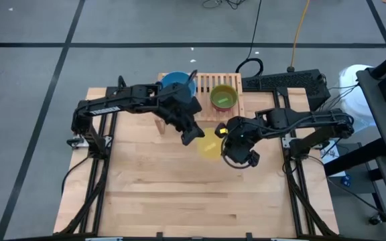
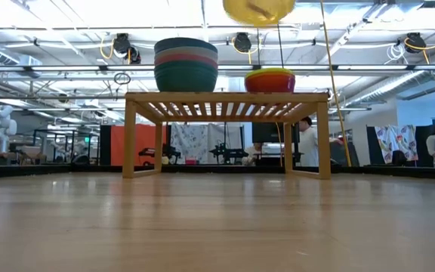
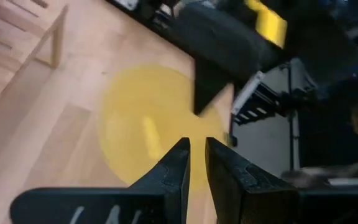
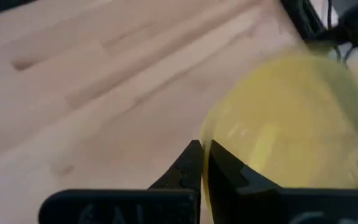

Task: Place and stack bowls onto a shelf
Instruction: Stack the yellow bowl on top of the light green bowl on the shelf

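Frame centre: right gripper [image 4: 202,149] pinches the yellow bowl's [image 1: 210,143] rim aloft; left gripper [image 3: 196,149], narrow, empty. Shelf [image 2: 225,98] holds two stacks.

The scene is evenly and brightly lit from overhead. In the low view, glare from the ceiling strip lights [image 2: 89,15] washes out the upper part of the frame, and a soft sheen is spread across the bench [image 2: 217,227]. Both wrist views are smeared by blur; the yellow bowl [image 3: 148,124] is rendered without sharp edges.
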Available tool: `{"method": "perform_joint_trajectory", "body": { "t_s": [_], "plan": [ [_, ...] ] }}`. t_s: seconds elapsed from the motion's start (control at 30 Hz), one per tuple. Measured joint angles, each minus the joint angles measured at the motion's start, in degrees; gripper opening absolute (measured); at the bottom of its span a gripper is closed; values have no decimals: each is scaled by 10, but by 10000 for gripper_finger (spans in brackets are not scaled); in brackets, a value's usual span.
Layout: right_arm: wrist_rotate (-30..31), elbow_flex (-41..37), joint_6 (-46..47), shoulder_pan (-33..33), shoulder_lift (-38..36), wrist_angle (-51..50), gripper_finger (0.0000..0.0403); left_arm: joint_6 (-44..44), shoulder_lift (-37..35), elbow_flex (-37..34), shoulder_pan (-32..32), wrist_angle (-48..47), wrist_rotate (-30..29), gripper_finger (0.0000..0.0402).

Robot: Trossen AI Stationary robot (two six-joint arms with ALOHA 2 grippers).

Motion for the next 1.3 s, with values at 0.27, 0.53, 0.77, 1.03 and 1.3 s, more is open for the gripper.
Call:
{"method": "perform_joint_trajectory", "body": {
  "t_s": [0.27, 0.53, 0.77, 1.03, 1.3],
  "plan": [
    [59, 1, -1, -16, -29, 2, 0, 23, -39, 0, 5, 1, 15, 53],
    [104, 2, 33, -92, -73, 4, 0, 38, -94, -1, 7, -10, -1, 53],
    [90, 3, 38, -203, -87, -6, 0, 41, -145, -1, 11, -34, -73, 53],
    [5, 3, -6, -309, -65, -27, 0, 44, -191, -1, 10, -60, -117, 53],
    [-39, 3, -42, -378, -20, -32, 0, 44, -220, -2, 10, -83, -164, 53]
  ]
}}
